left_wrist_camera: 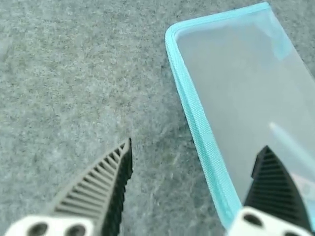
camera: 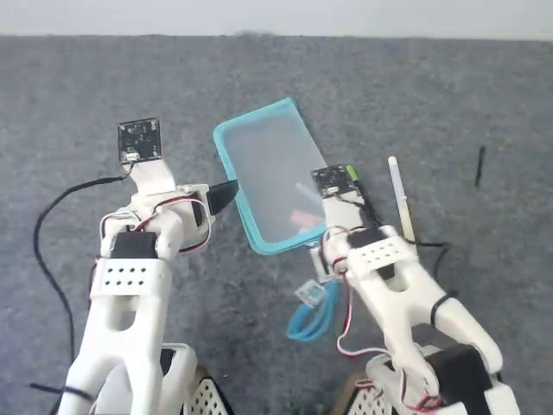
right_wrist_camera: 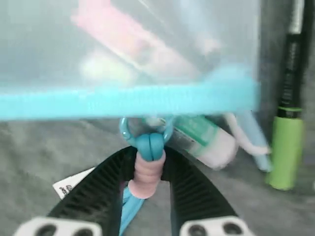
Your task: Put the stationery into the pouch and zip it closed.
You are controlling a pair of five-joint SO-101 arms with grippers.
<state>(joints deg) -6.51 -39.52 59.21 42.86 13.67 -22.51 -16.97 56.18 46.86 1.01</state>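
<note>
lying on grey carpet [camera: 415, 86] under a pale wall [camera: 276, 15], pouch [camera: 272, 173]; left end effector [left_wrist_camera: 197, 146] released, right end effector [right_wrist_camera: 148, 155] grasping zip pull [right_wrist_camera: 146, 181]

A bench [camera: 78, 95] covered in grey, felt-like fabric [left_wrist_camera: 74, 73] is pictured from above, with the covering laid flat across the whole working area. In the left wrist view, the nap of the fabric is shown close up as mottled, with fine pale flecks scattered through the darker grey. A blurred patch of the same covering is glimpsed in the right wrist view. Beyond the far edge of the bench, a plain pale wall [camera: 276, 15] is seen as a narrow band. The line where fabric meets wall is slightly uneven near the middle.
</note>
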